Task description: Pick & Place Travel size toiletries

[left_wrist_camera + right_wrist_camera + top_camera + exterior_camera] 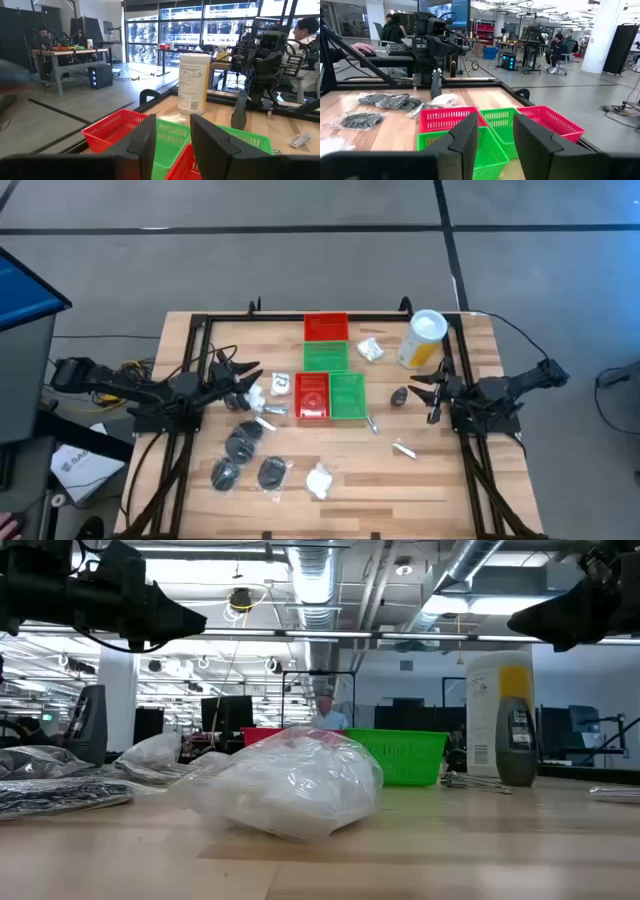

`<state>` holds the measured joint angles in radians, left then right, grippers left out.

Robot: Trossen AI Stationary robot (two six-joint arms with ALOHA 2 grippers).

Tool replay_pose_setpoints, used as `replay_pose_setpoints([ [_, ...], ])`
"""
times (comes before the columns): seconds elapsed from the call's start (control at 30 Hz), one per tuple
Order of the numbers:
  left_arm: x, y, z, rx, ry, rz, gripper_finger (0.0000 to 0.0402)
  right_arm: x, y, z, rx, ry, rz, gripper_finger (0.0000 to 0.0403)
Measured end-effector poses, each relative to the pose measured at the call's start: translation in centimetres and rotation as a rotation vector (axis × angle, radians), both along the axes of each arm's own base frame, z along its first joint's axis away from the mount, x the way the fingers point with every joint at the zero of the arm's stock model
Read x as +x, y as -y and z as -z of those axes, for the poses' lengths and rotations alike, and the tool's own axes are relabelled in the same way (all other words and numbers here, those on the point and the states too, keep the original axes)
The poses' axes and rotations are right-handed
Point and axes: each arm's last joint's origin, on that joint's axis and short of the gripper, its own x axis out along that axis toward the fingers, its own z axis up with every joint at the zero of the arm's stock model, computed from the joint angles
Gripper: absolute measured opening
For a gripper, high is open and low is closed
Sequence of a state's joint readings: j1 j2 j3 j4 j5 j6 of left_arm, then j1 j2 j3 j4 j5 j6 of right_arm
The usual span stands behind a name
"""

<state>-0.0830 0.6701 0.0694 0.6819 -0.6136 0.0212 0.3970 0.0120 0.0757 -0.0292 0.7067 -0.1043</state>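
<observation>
— Left gripper (243, 372): parted and empty, poised over the left side of the pale wooden table (420, 480), close to a crumpled clear packet (252, 395). Blunt dark fingers (145, 145), with open space between.

— And the right gripper (428, 388)?

— Likewise spread, clasping nothing. Stationed at the table's right side, just beside a lone dark bottle (399, 396) and near the tall yellow canister (423, 340), cylindrical and white-lidded.

— Whereabouts of the toiletries?

— Strewn over bare wood, none held.
- Front left: a cluster of dark round discs (243, 445), each sealed in glossy film.
- Close by, near the front edge: a white puffy lump (319, 479), bagged in wrinkled clear plastic and looming large in the low view (290, 785).
- Toward the back: a second white lump (370, 349), between the rear green tray (325, 356) and the canister.
- Front right: a thin pale stick (400, 447), apart from the trays.
- Left of the front red tray (312, 395): a small white packet (281, 383); touching it or merely beside it, hard to say.

— Trays themselves?

— Square, lattice-walled plastic, clustered mid-table. Rear red tray (325, 327) at the back edge, front green tray (347, 395) side by side with the front red one.
</observation>
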Motion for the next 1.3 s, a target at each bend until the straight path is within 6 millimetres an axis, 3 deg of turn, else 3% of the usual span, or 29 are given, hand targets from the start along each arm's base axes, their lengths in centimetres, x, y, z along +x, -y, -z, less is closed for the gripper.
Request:
replay_pose_setpoints([
  [1.3,-0.02,0.10,-0.24,-0.068,0.065,0.028,0.0112,-0.01,0.00,-0.03,0.000,0.000,0.000,0.0115],
])
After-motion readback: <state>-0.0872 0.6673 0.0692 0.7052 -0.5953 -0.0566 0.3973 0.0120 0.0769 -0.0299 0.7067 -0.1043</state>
